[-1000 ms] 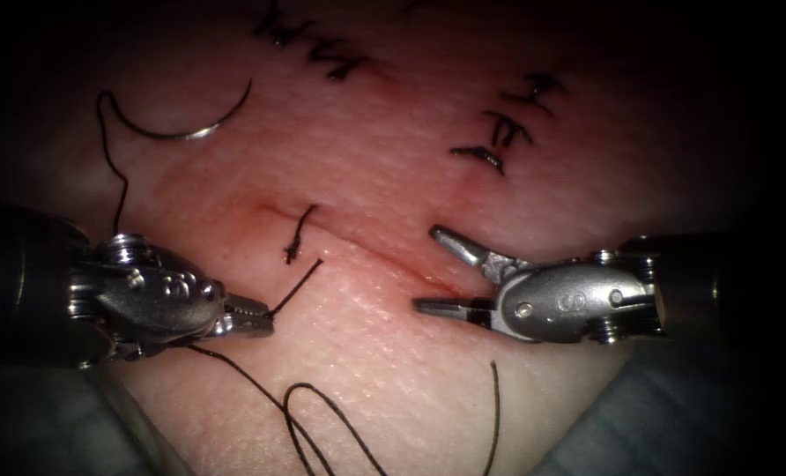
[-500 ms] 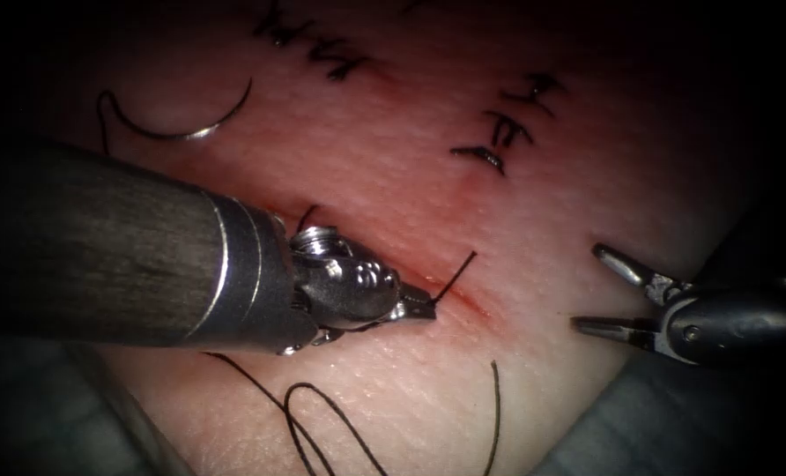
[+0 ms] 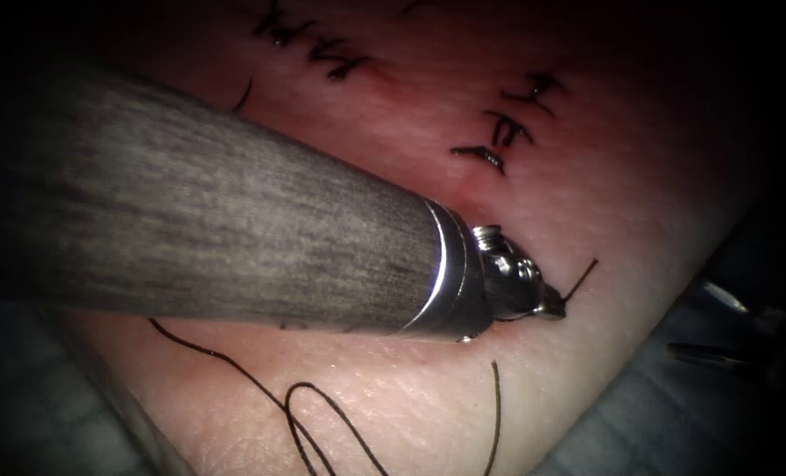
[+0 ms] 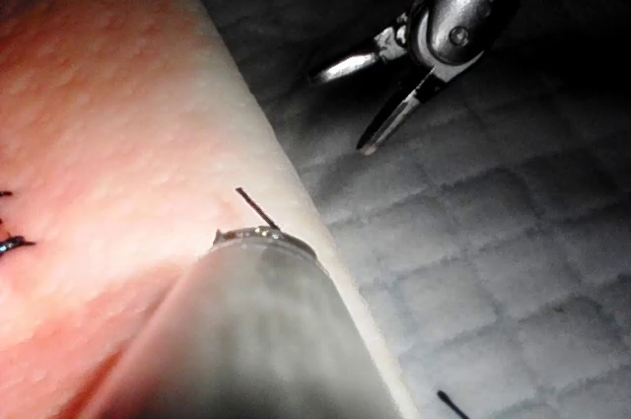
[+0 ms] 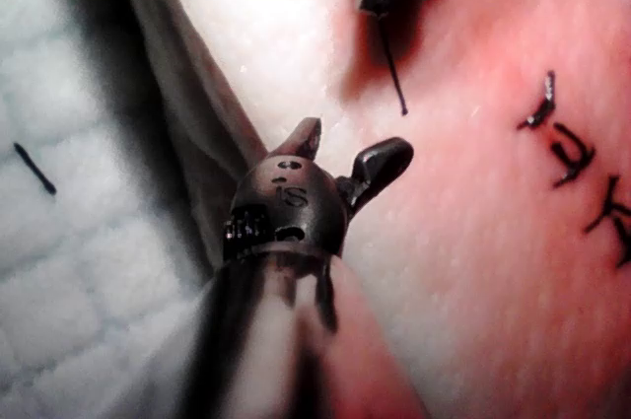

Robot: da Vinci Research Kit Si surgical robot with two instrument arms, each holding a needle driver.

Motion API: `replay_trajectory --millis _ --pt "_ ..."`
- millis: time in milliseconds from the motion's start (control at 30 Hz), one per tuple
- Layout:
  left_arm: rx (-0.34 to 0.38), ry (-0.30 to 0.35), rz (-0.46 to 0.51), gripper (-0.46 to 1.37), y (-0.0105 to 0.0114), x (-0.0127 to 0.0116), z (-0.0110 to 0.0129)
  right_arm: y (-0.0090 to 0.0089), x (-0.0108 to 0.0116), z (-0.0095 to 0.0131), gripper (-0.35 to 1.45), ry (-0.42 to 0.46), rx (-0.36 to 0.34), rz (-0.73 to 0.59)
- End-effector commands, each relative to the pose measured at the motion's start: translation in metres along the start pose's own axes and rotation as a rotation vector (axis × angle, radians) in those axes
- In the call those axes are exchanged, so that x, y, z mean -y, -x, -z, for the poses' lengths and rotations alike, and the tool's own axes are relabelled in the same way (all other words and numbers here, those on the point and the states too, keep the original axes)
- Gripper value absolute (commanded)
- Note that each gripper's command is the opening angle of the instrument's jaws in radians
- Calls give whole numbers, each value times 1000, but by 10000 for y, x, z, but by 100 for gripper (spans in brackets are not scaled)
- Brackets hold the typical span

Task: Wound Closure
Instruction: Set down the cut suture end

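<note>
While your left tool (image 3: 553, 307) pinches the thread (image 3: 580, 280) over the tissue (image 3: 587, 203), your right tool (image 4: 367, 108) gapes empty; needle (image 3: 243, 95) probably lies free.

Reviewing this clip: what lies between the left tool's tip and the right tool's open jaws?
In the endoscope view, the short thread end held by the left tool, then bare tissue to its edge; the right tool, holding nothing, sits past that edge. The needle lies on the tissue, unheld.

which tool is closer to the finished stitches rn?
Left. The left tool, shut on the thread, sits just below the finished stitches; the right tool, open and empty, sits off the tissue's right edge.
</note>
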Motion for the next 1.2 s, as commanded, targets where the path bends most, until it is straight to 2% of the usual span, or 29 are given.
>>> replay_trajectory --millis 33,267,500,600,733,833,967,1100,1200 --pt "-19 42 -3 -35 4 -6 -11 2 -2 3 140 5 10 1" --pt "-51 115 10 -35 14 -24 -43 3 -1 13 140 12 18 -3" --pt "-26 140 43 -35 15 -33 -72 2 3 20 140 13 16 -1" --pt "-3 146 103 17 24 -29 -88 2 7 23 140 15 15 -6" --pt "16 141 135 41 37 -20 -97 3 11 23 140 18 13 -10" --pt "32 116 148 52 50 -9 -98 2 15 22 141 21 14 -16" --pt "56 70 142 56 60 10 -94 -1 18 20 142 25 18 -23" --pt "64 37 147 54 67 29 -86 -3 19 18 142 26 18 -23" --pt "61 39 159 51 71 40 -75 -4 21 16 142 26 17 -24"
